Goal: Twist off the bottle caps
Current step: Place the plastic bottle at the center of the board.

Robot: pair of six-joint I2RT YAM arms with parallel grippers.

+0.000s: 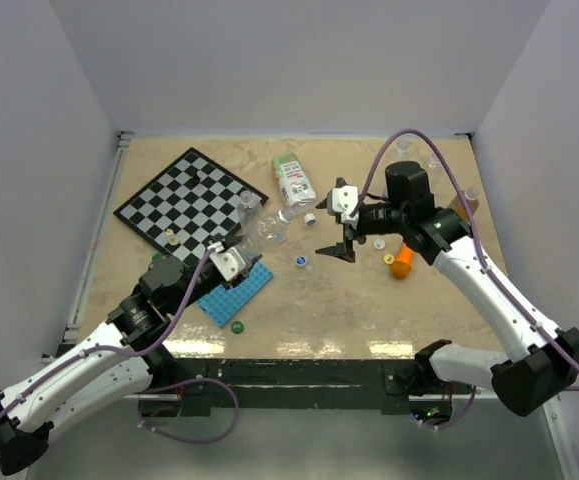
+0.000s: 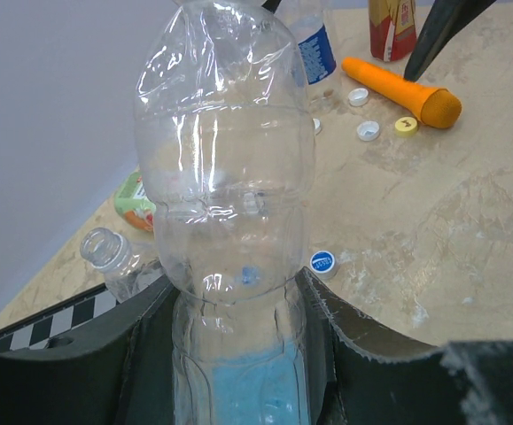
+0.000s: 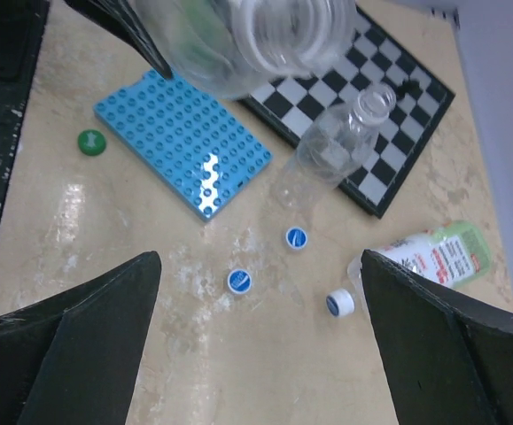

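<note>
Clenched between the fingers (image 2: 145,341) of the left hand (image 1: 235,250), low on the body and held above the desk (image 1: 369,310): a clear bottle (image 2: 225,177), its threaded neck open and capless in the right-wrist view. Right hand (image 3: 260,266) released, fingers spread wide with nothing between them, poised over mid-desk at 3 o'clock of the held bottle. Loose on the desk below that hand: one blue cap (image 3: 239,281) and a second blue cap (image 3: 297,237), near each other but apart. Blue-and-white cap (image 3: 340,303) just beside the neck of a labelled bottle (image 3: 433,257) lying on its side; on or off the thread, not discernible. Green cap (image 1: 237,326) at 6 o'clock of a blue studded baseplate (image 1: 234,290), close to the near edge of the desk. At 3 o'clock of the right hand: an orange toy microphone (image 1: 401,262), with a yellow cap (image 2: 406,125) and two white caps (image 2: 368,131) just beside it. Chessboard (image 1: 191,200) toward 10 o'clock on the desk, with a second clear bottle (image 3: 336,150), capless, standing upright at the board's edge.
</note>
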